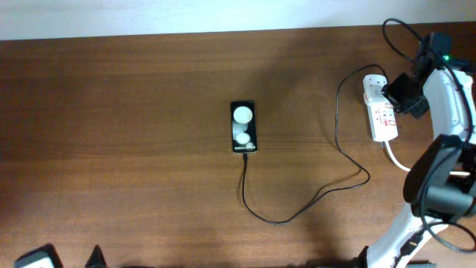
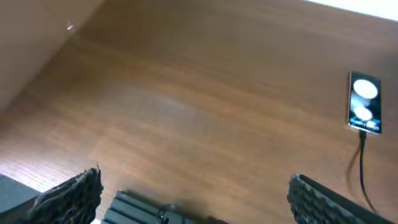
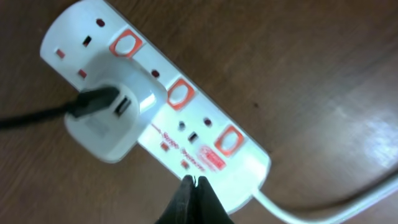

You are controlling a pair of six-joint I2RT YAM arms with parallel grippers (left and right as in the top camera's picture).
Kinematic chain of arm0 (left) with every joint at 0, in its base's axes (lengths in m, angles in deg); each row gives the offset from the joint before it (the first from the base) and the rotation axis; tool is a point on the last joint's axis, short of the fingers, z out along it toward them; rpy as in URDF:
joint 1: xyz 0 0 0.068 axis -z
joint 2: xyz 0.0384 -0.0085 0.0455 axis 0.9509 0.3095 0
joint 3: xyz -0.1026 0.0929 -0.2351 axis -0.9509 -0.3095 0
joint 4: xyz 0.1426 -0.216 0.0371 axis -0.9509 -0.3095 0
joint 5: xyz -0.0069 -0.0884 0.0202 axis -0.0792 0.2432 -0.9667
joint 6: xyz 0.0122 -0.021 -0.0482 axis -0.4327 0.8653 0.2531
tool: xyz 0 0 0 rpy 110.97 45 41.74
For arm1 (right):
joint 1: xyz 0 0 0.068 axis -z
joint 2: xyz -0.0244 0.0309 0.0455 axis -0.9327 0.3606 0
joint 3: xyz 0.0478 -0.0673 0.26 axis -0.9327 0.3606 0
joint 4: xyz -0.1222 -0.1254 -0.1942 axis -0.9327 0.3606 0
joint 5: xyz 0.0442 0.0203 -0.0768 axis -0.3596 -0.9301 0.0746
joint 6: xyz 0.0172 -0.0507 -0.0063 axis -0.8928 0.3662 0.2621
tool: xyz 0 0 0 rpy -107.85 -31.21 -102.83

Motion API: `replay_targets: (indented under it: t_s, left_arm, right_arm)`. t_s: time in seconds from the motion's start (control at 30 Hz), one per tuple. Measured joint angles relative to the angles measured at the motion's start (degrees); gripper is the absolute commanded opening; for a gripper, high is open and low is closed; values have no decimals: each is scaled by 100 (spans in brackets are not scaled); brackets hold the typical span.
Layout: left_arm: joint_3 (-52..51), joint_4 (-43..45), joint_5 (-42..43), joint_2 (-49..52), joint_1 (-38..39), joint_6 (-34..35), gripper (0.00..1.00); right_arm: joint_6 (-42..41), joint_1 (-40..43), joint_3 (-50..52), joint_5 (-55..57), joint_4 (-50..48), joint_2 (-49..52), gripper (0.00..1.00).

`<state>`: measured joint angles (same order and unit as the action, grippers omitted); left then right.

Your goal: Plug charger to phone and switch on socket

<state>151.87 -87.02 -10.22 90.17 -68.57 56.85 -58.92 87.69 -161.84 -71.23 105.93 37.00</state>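
- Right gripper (image 3: 194, 185): both fingers are pressed together with nothing between them. The closed tip sits at the near edge of the power strip (image 3: 205, 115). I cannot tell whether it touches the casing.
- Left gripper (image 2: 194, 180): spread wide and empty, high over the table (image 2: 186, 93), well apart from every task item.
- Power strip: directly under my right tip. It is a rigid plastic shell, and I judge it light enough to skate on the smooth wood under a sideways push. No grasp is needed; press straight down.
- Red switches (image 3: 178, 93): three small rockers in a row ahead of my right tip. The middle one lies just beside the white adapter (image 3: 106, 127), one place beyond the rocker nearest the tip. I judge it the one that feeds the adapter, but I am not certain.
- Charger cable (image 3: 31, 119): thin and limp, so it will not hold a shape. It leaves the adapter and runs away from my right gripper in a loose loop to the phone (image 1: 243, 126). Hold it at a plug end, never mid-run.
- Phone: well away from my right gripper and far ahead of my left. It is a flat, smooth slab lying face up, awkward to pinch off the table.
- View differences:
  - The right wrist view alone shows the rockers, the adapter and the black plug seated in its port.
  - The overhead view alone shows the whole cable run, but my arm hides part of the strip.
  - The left wrist view shows the cable meeting the phone's end, too blurred to confirm seating.
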Motion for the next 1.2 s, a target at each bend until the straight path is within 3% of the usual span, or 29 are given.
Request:
replay_targets:
  t_s: [0.4,0.73,1.2]
  left_arm:
    - [0,-11,-2,-715,-188,0,99]
    - [0,-15,-2,-1355,-188,0,99]
    - [0,-13,-2,-1379,-188,0,99]
  right_arm:
    - [9,57,-11,-92,-896,601,4]
    - [7,177,-22,-409,-1021,691,4]
    - [4,188,-76,-511,-1093,931,4]
